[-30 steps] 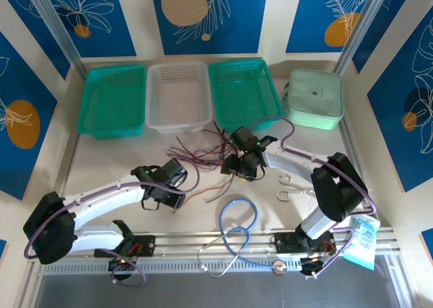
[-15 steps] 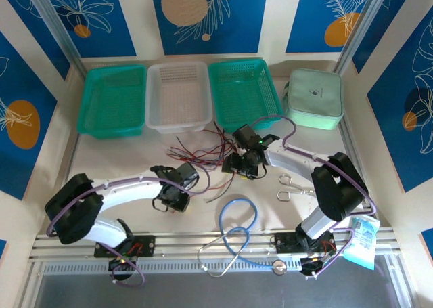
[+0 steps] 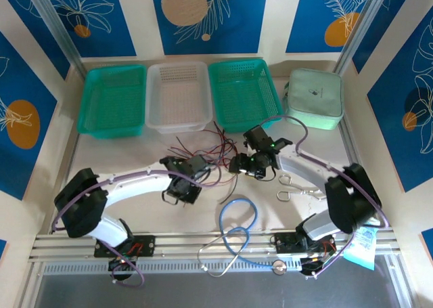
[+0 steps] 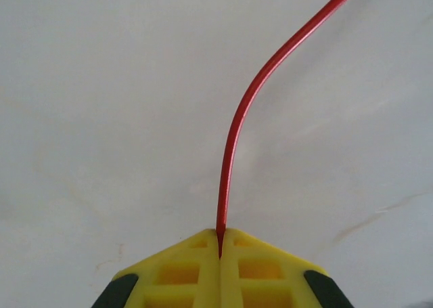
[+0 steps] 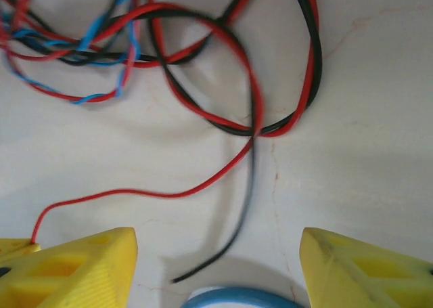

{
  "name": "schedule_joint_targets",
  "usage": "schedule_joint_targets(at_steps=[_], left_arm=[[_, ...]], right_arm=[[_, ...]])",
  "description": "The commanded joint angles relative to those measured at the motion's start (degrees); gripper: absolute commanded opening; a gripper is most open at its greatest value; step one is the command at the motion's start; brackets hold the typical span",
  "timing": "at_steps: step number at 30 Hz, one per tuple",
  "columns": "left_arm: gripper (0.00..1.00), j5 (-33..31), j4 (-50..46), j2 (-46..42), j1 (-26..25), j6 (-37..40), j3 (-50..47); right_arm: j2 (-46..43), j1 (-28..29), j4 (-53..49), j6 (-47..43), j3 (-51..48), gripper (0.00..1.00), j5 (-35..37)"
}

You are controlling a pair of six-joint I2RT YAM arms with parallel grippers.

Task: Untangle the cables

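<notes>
Left gripper (image 4: 220, 242), arm reached centreward: clamped on red cable (image 4: 233, 132), as resolved at wrist. Right gripper (image 5: 216, 250): fingers held spread above cables (image 5: 203, 112).

Three baskets (image 3: 111, 101), pouch (image 3: 314, 98), perhaps scissors (image 3: 292, 187)

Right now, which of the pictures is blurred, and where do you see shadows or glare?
Left wrist view: sharp, the red cable crisp where the left end effector pinches it, faint soft shadow beside it. Right wrist view: the cables slightly smeared, most at the top, soft shadows under them. Top external view: even light, no strong glare.
</notes>
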Motion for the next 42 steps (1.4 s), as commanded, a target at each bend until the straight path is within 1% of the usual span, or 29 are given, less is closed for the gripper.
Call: schedule_joint_targets(at_steps=[1, 4, 6, 9, 10, 12, 15, 17, 19, 21, 23, 26, 27, 30, 34, 36, 38, 40, 42], left_arm=[[0.00, -4.10, -9.91, -2.73, -0.39, 2.94, 11.84], [0.00, -5.09, -15.88, -1.45, -0.39, 5.89, 22.40], [0.00, -5.20, -18.00, -0.02, -0.41, 7.75, 28.63], [0.00, -5.66, -17.57, 3.54, -0.30, 9.20, 38.67], [0.00, -5.15, -17.31, 5.12, -0.21, 10.14, 42.80], [0.00, -5.11, -18.42, 8.17, -0.13, 11.33, 50.60], [0.00, -4.85, -20.76, 11.92, -0.04, 13.57, 60.35], [0.00, -5.09, -22.30, 13.50, -0.04, 14.73, 65.51], [0.00, -4.84, -22.85, 14.22, 0.35, 15.32, 69.42], [0.00, -3.20, -22.04, 14.33, 0.90, 15.69, 71.25], [0.00, -1.75, -21.45, 14.33, 1.48, 15.64, 72.76], [0.00, 0.08, -20.55, 14.26, 2.23, 15.49, 75.73], [0.00, 0.74, -19.75, 14.01, 2.40, 15.42, 76.57], [0.00, 1.86, -15.75, 12.15, 3.06, 15.29, 76.86], [0.00, 4.05, -11.69, 10.00, 5.19, 13.50, 77.12], [0.00, 5.17, -10.07, 9.31, 6.15, 12.76, 77.28], [0.00, 7.30, -8.42, 8.82, 6.95, 11.58, 77.64], [0.00, 12.43, -4.91, 8.21, 7.87, 8.74, 77.73], [0.00, 15.72, -1.89, 7.51, 8.31, 6.21, 77.82]], right_arm=[[-7.69, -0.12, 3.09, -3.35, -3.09, 0.64, 3.13], [-15.93, 0.07, 9.25, -8.16, -6.77, 0.64, 3.98], [-20.94, 0.23, 12.11, -11.32, -8.94, 0.64, 6.16], [-28.85, 0.02, 13.69, -13.59, -10.41, 0.66, 12.38], [-31.22, -0.24, 14.58, -14.88, -10.77, 0.66, 12.92], [-34.84, -0.67, 15.51, -17.52, -10.74, 0.69, 13.29], [-38.55, -1.64, 13.23, -19.47, -8.74, 0.73, 13.37], [-40.52, -2.50, 11.50, -19.50, -6.69, 0.75, 12.09], [-42.54, -3.19, 11.99, -19.99, -5.50, 0.75, 9.81], [-43.79, -3.29, 13.71, -22.14, -5.65, 0.75, 8.13], [-44.22, -3.20, 15.34, -26.29, -6.45, 0.75, 6.47], [-43.79, -3.33, 15.34, -30.90, -6.43, 0.77, 8.15], [-43.83, -3.58, 15.72, -31.63, -6.28, 0.77, 8.61], [-44.04, -4.79, 16.91, -32.30, -5.60, 0.78, 6.75], [-44.72, -5.40, 17.09, -32.32, -4.91, 0.79, 3.75], [-45.77, -5.46, 17.74, -32.77, -5.36, 0.79, 3.60], [-47.06, -5.48, 18.69, -33.88, -6.05, 0.79, 3.98], [-48.33, -5.48, 19.46, -35.28, -6.51, 0.80, 4.81], [-49.14, -5.57, 19.89, -36.22, -6.33, 0.81, 5.10]])
